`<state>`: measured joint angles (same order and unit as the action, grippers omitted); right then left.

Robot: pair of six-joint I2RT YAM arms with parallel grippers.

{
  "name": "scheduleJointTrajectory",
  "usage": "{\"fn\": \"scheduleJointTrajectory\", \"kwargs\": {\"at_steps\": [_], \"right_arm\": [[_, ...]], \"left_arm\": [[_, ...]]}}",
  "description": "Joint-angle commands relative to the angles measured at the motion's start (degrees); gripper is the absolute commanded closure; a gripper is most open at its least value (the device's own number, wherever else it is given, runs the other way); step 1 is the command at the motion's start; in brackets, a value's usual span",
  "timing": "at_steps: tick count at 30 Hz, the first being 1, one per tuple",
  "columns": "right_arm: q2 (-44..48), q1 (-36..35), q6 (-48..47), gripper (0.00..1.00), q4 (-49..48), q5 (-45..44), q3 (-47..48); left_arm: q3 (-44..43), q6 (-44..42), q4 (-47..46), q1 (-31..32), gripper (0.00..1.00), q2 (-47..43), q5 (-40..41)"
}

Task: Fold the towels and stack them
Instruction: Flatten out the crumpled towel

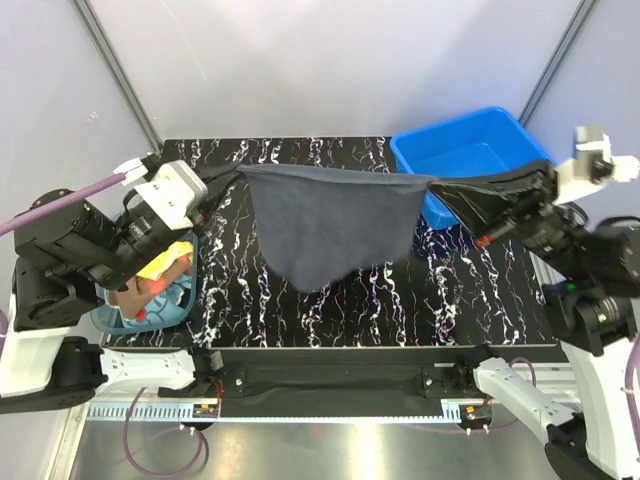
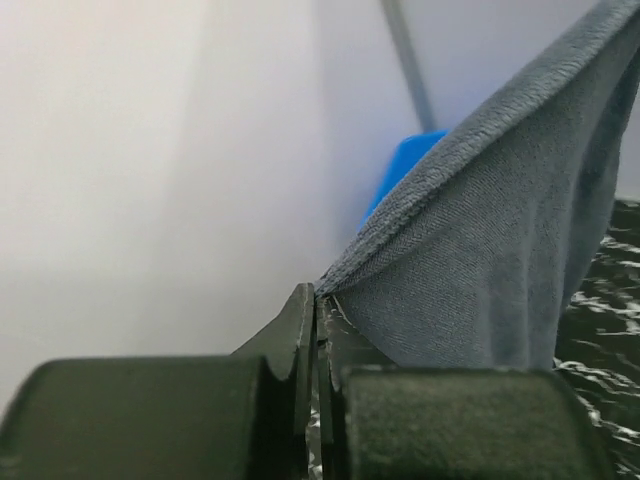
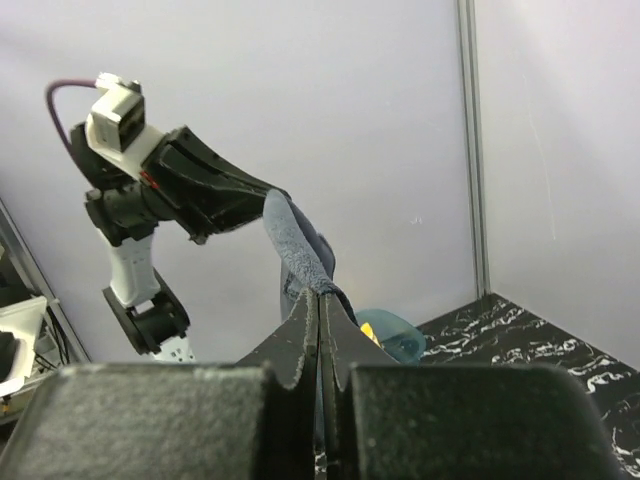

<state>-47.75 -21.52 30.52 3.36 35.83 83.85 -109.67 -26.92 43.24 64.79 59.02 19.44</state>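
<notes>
Top view: the slate towel (image 1: 330,225) hangs spread over the counter (image 1: 480,290), its top edge stretched between the left pincer (image 1: 235,176) and right pincer (image 1: 440,188), each clamped on a corner. A blue bin (image 1: 470,150) sits far right, and a teal tub (image 1: 185,305) holding other towels (image 1: 165,265) sits at the left

Left wrist: jaws pinched tight on the slate towel's corner, cloth draping away

Right wrist: jaws closed tight on the opposite corner, left arm (image 3: 190,195) beyond
</notes>
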Motion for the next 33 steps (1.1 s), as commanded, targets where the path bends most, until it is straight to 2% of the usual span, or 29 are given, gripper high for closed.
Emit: {"fn": "scheduleJointTrajectory", "kwargs": {"at_steps": [1, 6, 8, 10, 11, 12, 15, 17, 19, 20, 24, 27, 28, 29, 33], "right_arm": [[1.16, 0.34, 2.35, 1.0, -2.56, -3.4, -0.8], [-0.84, 0.34, 1.74, 1.0, 0.76, -6.12, 4.02], [-3.04, 0.34, 0.16, 1.0, 2.35, -8.58, 5.7], [-7.35, 0.34, -1.33, 1.0, 4.46, -11.29, 8.16], [-8.93, 0.34, -1.87, 1.0, 4.82, -12.27, 8.86], [-12.42, 0.34, -2.48, 1.0, 4.91, -13.32, 10.18], [-21.11, 0.42, -5.29, 1.0, 5.08, -16.41, 14.57], [-28.58, 1.12, -5.83, 1.0, 4.21, -17.12, 17.12], [-33.96, 2.26, -4.43, 1.0, 0.96, -15.1, 18.27], [-39.56, 3.31, -3.9, 1.0, -1.48, -14.31, 19.58], [-54.96, 5.69, -1.26, 1.0, -6.59, -10.19, 25.9], [-68.06, 7.01, 1.29, 1.0, -9.06, -7.02, 34.16], [-71.49, 7.45, 3.03, 1.0, -9.85, -5.96, 36.53], [-77.87, 7.8, 4.01, 1.0, -11.08, -5.08, 41.52], [-92.94, 9.3, 7.09, 1.0, -11.61, -4.81, 55.95]], "left_arm": [[-2.39, 2.04, 2.81, 1.91, 1.0, 1.26, 4.2], [-7.92, 1.17, 4.74, 3.93, 1.0, 4.16, 6.22], [-7.32, -1.11, 2.74, 3.94, 1.0, 5.04, 7.7], [-3.81, -5.06, -2.43, 3.24, 1.0, 5.83, 12.88], [-3.36, -5.86, -3.25, 1.32, 1.0, 7.58, 12.99], [-6.06, -3.52, -2.38, -6.79, 1.0, 9.08, 6.12], [-8.02, 0.28, 0.09, -24.38, 1.0, 15.67, -7.01], [-8.89, 0.72, -0.18, -30.48, 1.0, 20.92, -10.63], [-8.46, 1.77, -1.66, -33.84, 1.0, 24.1, -12.75], [-8.02, 2.48, -2.63, -38.12, 1.0, 25.51, -14.33], [-8.98, 6.78, -6.06, -46.49, 1.0, 38.49, -21.53], [-11.0, 6.35, -8.69, -48.53, 1.0, 45.89, -23.04], [-11.79, 6.18, -9.31, -48.8, 1.0, 51.4, -23.57], [-14.93, 6.26, -9.93, -49.49, 1.0, 54.06, -24.18], [-24.07, 9.15, -13.52, -51.87, 1.0, 67.78, -24.19]]}}
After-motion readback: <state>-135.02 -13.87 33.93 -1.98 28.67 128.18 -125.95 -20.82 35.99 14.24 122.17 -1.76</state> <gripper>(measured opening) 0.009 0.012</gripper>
